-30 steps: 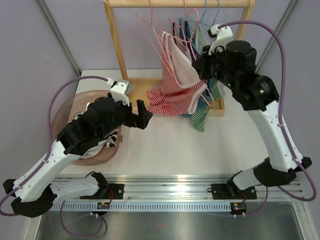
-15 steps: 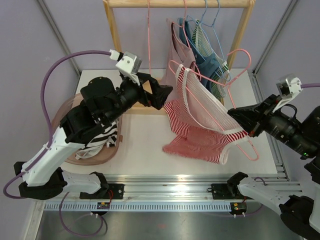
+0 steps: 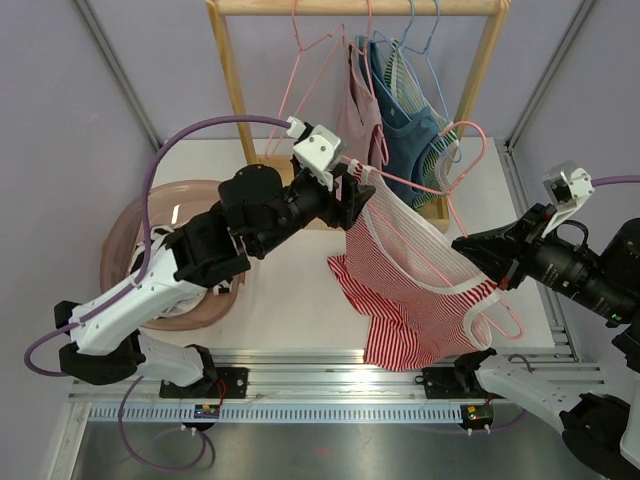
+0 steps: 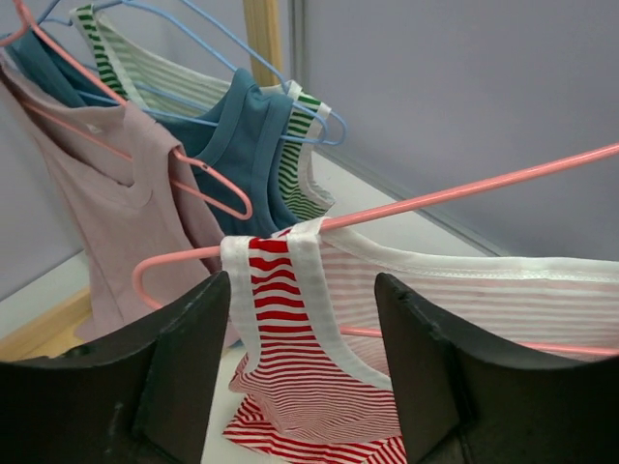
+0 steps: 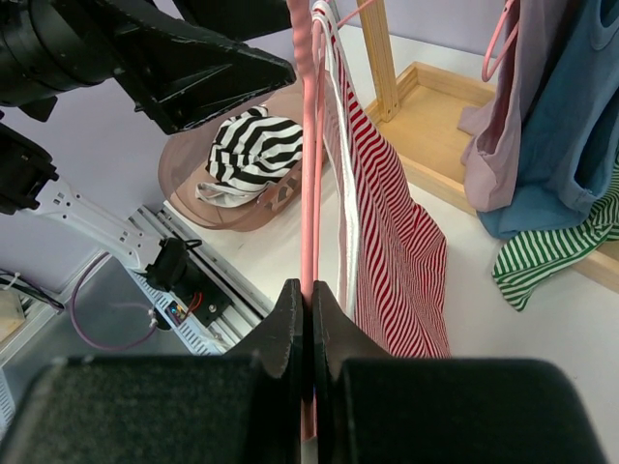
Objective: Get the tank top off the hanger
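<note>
As the left gripper has moved in, spread fingers flank a strap of the tank top, right gripper pinching the hanger.

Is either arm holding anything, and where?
Right gripper clamps the pink hanger by its wire; left gripper, jaws open around the tank top strap, holds nothing.

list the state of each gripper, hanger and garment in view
red-and-white striped tank top, on pink wire hanger, off the wooden rail
right gripper, shut on pink wire hanger
left gripper, open, astride the top's strap
dusty pink tank top, hanging on rail
blue tank top, hanging on rail
green-striped tank top, hanging on rail
black-and-white striped garment, lying in round pink basket
</note>
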You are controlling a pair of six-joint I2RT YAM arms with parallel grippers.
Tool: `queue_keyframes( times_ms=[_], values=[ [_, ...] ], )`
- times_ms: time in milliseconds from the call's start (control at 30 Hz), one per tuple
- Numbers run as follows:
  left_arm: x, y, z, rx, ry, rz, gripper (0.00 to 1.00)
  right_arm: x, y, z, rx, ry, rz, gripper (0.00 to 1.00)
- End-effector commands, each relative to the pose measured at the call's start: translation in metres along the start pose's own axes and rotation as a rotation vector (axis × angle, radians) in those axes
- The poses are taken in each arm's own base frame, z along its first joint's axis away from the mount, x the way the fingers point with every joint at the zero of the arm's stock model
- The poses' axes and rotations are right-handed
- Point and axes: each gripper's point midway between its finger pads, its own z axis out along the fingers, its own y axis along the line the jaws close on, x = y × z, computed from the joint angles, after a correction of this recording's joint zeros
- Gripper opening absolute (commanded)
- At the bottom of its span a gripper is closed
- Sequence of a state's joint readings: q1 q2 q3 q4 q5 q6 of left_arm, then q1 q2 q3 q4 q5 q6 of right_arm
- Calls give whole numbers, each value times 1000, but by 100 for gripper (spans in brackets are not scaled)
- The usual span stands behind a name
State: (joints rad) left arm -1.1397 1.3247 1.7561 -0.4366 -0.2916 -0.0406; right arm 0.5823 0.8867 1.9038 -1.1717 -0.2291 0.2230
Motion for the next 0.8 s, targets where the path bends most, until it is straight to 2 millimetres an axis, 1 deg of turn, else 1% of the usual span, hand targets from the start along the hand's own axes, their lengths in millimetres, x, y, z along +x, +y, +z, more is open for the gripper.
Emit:
queue_keyframes(
  times_ms=[0, 33, 67, 233, 267, 333, 400, 467, 533, 600, 633, 667, 733, 767],
  values=[
    [-6, 11, 3, -65, -41, 15, 61, -17, 5, 0, -22, -77, -4, 0],
    [-1, 12, 4, -72, -33, 19, 57, -18, 5, 1, -21, -79, -4, 0],
    [0, 14, 4, -80, -31, 24, 46, -18, 5, 2, -23, -80, -3, 0],
    [15, 22, 13, -132, 1, 63, 42, -21, 12, 1, -64, -102, -8, 0],
    [15, 23, 14, -141, 3, 66, 36, -21, 13, 2, -69, -102, -9, 0],
    [19, 26, 18, -162, 11, 68, 29, -20, 11, 2, -60, -103, -11, 0],
    [20, 33, 19, -202, 8, 67, 27, -19, 7, 4, -39, -97, -8, 0],
    [23, 36, 21, -210, 14, 65, 23, -15, 5, 6, -37, -85, -9, 0],
    [24, 43, 23, -230, 14, 54, 7, -14, 5, 7, -35, -81, -11, 0],
    [24, 58, 21, -299, 14, 54, 0, -10, 0, 9, -15, -73, -19, 0],
    [24, 63, 20, -336, 7, 14, 0, -7, -3, 10, -6, -66, -23, 0],
    [24, 77, 16, -413, 0, 1, 0, -2, -8, 13, 10, -49, -32, 0],
    [23, 94, 6, -506, -15, -37, 0, 7, -10, 15, 9, -27, -41, 0],
    [25, 106, 1, -571, -18, -48, 0, 17, -13, 20, 6, 3, -57, 0]
  ],
)
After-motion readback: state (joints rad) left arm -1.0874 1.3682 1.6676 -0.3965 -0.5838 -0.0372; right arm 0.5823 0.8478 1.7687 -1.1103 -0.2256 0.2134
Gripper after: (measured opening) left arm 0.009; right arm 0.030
